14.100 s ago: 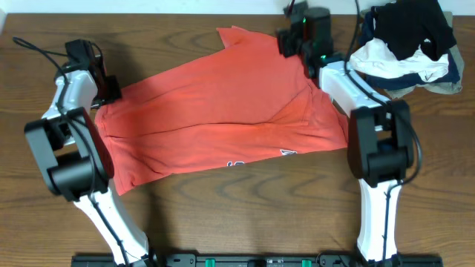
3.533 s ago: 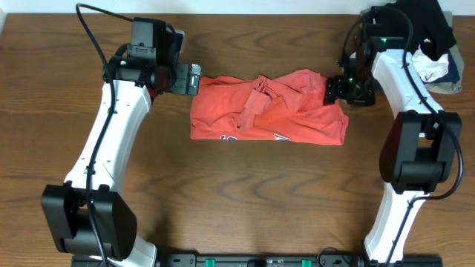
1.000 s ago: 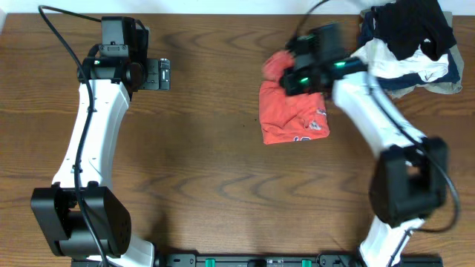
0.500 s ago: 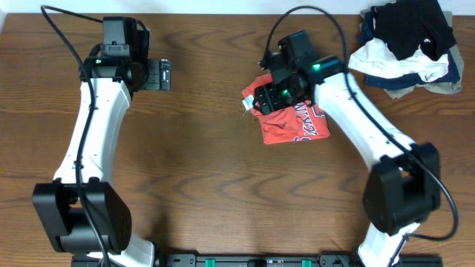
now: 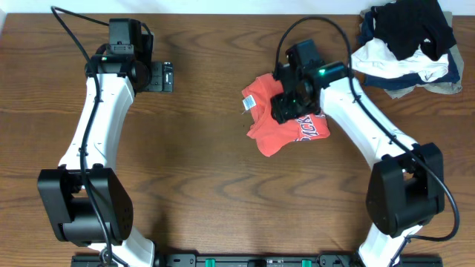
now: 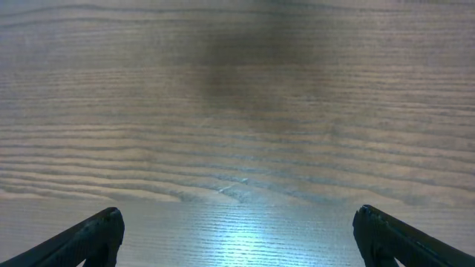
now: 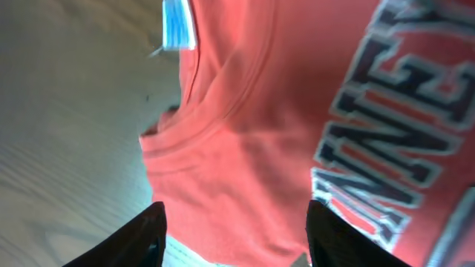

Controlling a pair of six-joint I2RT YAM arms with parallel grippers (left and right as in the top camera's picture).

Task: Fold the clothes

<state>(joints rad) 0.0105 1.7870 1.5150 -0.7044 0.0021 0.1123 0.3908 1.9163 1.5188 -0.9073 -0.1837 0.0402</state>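
Observation:
The clothes, a coral-red T-shirt (image 5: 269, 132), lie bunched in a loose small bundle right of the table's middle, with the white neck tag (image 5: 248, 104) at the bundle's left edge. My right gripper (image 5: 288, 110) hovers low over the bundle. In the right wrist view its jaws stand apart, open (image 7: 237, 239), and the collar (image 7: 215, 111), tag (image 7: 178, 22) and dark-and-white lettering (image 7: 393, 133) lie flat beneath them. My left gripper (image 5: 165, 77) is far to the left, wide open (image 6: 237, 231) over bare wood.
A heap of black, white, navy and tan garments (image 5: 407, 41) sits at the back right corner. The wooden table (image 5: 200, 193) stretches between the two arms and to the front.
My right gripper let go of the fold it carried leftward and drew back over the bundle. The shirt's left layer now lies spread toward the lower left. The left arm barely moved.

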